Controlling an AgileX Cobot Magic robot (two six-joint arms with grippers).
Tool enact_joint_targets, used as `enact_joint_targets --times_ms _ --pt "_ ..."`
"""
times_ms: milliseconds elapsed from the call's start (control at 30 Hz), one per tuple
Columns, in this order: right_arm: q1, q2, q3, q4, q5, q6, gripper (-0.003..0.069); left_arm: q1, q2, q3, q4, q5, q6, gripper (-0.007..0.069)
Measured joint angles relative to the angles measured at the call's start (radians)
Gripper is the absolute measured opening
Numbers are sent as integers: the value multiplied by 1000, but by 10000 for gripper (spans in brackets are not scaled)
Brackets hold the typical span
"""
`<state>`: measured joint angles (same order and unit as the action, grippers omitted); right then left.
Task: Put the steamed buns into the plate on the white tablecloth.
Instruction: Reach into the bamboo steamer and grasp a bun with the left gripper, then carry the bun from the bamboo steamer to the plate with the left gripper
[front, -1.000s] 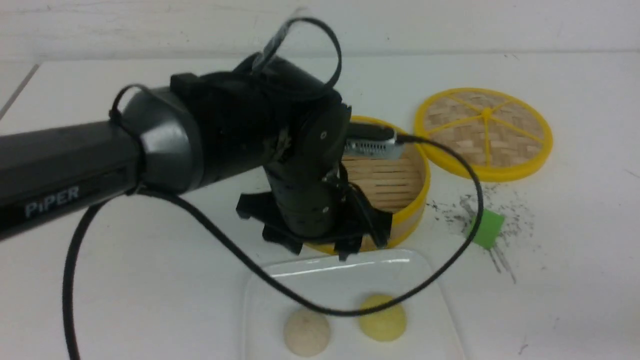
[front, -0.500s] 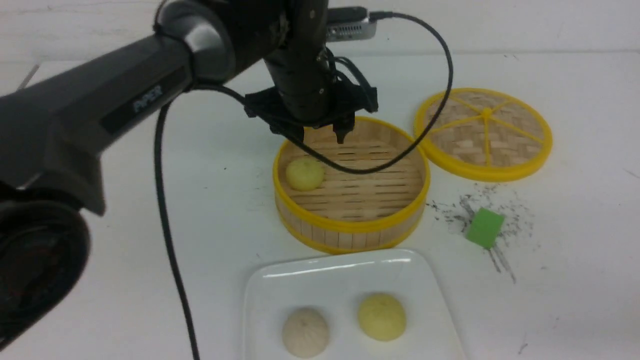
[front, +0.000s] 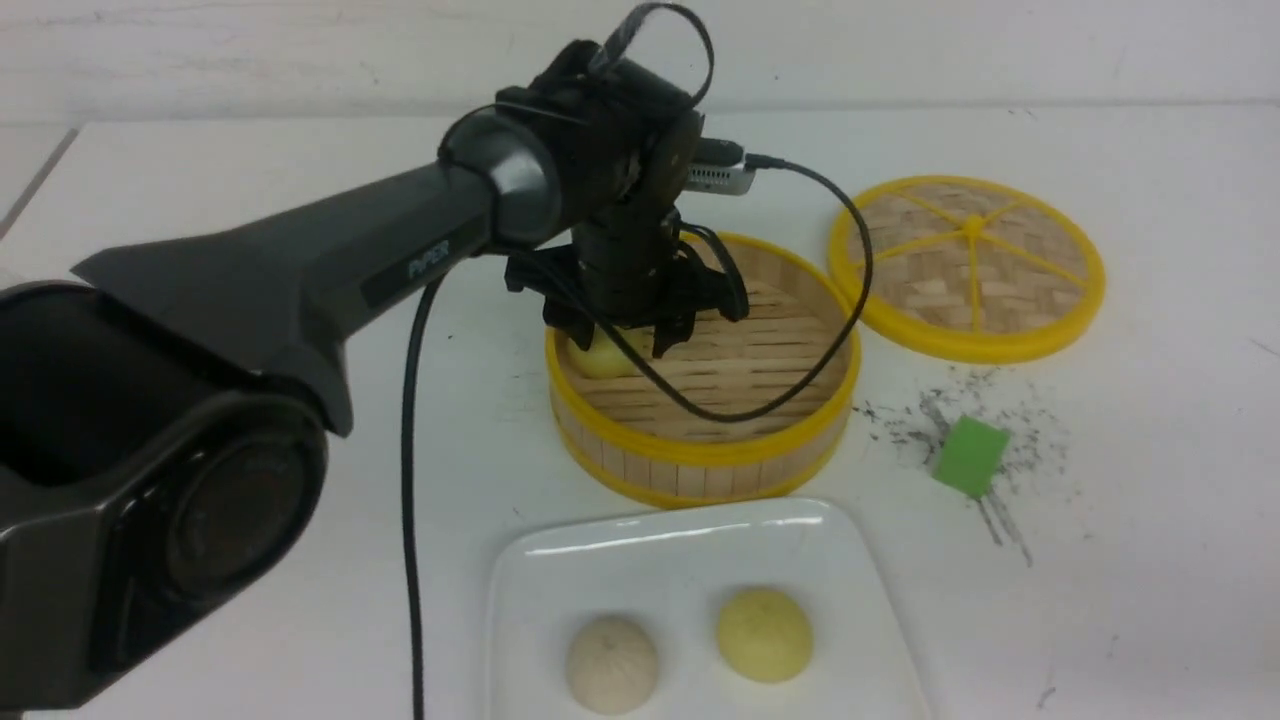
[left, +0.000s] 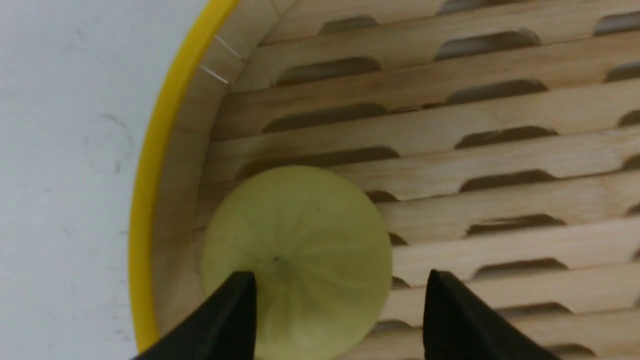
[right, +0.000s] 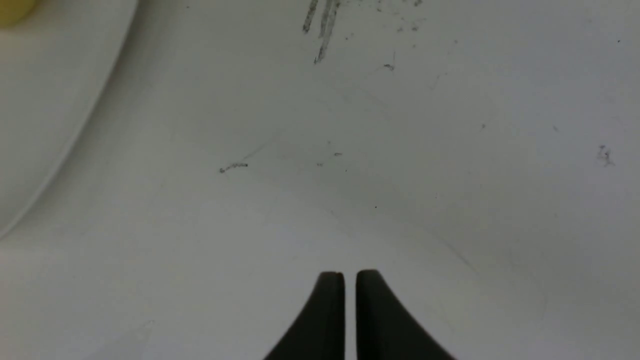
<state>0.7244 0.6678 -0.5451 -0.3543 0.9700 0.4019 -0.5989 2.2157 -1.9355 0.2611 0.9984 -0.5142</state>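
"Left gripper wide open?"

"Yes, with nothing in it. The last yellow bun is in the bamboo steamer, by its left wall, under that gripper but not midway: one fingertip is over the bun, the other beyond it. I think it must shift left first."

"The right gripper?"

"Far off, nearly closed, empty."

"Count?"

"Three buns: one steamer, two on one plate."
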Motion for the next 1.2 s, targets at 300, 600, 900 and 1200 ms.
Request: enact_joint_targets --times_ms 300,600,900,1200 --pt "0 0 0 0 0 0 74 0 22 -3 15 16 0 169" --pt "0 0 0 1 0 0 85 -15 -43 -124 -65 179 45 22" --pt "0 0 0 2 0 0 97 -86 -288 -233 -104 238 179 22" --pt "0 0 0 2 0 0 108 -226 -510 168 -311 239 224 22"
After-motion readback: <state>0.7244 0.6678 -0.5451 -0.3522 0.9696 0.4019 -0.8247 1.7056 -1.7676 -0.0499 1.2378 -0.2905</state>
